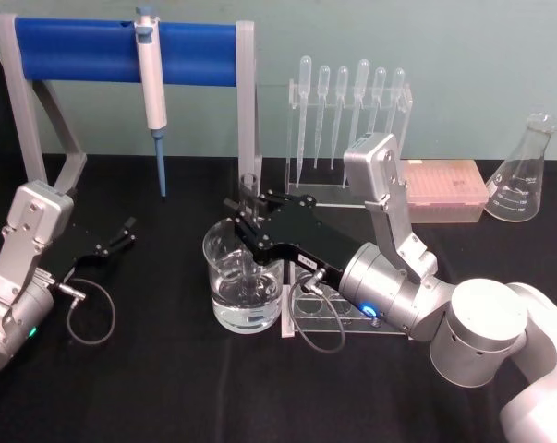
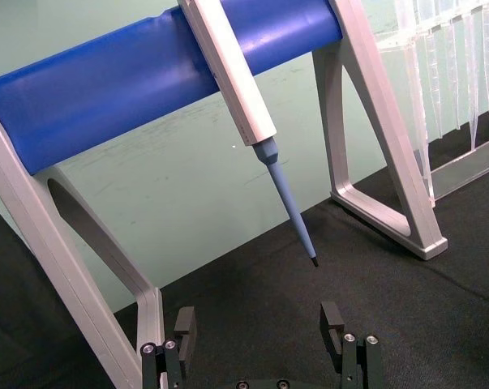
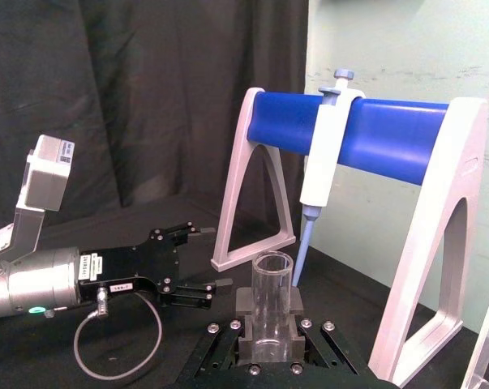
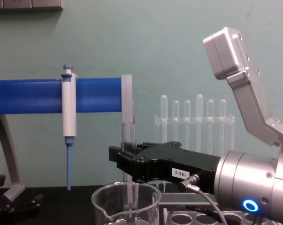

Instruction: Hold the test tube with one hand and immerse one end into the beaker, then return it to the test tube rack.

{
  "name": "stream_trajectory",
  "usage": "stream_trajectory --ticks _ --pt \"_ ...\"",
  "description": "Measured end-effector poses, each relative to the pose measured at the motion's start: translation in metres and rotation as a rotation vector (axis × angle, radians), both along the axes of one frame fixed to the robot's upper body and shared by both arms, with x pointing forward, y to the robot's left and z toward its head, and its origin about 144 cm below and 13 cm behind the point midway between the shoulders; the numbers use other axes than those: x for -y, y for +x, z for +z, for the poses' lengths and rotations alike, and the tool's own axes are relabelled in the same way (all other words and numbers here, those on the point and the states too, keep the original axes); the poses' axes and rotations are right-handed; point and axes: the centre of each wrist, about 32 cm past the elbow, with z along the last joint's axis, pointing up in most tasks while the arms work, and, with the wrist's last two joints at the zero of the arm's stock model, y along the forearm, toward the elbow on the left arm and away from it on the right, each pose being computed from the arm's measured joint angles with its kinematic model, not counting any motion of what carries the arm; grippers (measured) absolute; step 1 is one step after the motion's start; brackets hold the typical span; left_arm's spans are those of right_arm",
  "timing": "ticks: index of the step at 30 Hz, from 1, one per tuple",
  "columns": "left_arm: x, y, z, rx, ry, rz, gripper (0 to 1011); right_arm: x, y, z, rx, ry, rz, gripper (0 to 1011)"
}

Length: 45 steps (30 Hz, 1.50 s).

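Head view, right gripper (image 1: pixel 247 215) clamped on upright test tube (image 1: pixel 250 190), tip in beaker (image 1: pixel 219 281), left gripper (image 1: pixel 123 234) open at left

A pipettor (image 1: pixel 151 83) hangs on the blue-barred stand (image 1: pixel 75 51); to its right, pipettes (image 1: pixel 341 111) (bulbs up), a pink box (image 1: pixel 444 189), a flask (image 1: pixel 523 180)

Lab: pipettes (image 1: pixel 347 106), flask (image 1: pixel 523 180), beaker (image 1: pixel 219 268)

Test tube (image 1: pixel 249 189) in beaker (image 1: pixel 217 277), beside rack (image 1: pixel 296 324)
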Motion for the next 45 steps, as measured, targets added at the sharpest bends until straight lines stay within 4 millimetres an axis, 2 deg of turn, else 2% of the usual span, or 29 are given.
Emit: stream_trajectory --ticks 45 --pt "0.0 0.0 0.0 0.0 0.0 0.0 1000 0.0 -0.0001 0.0002 0.0 0.0 -0.002 228"
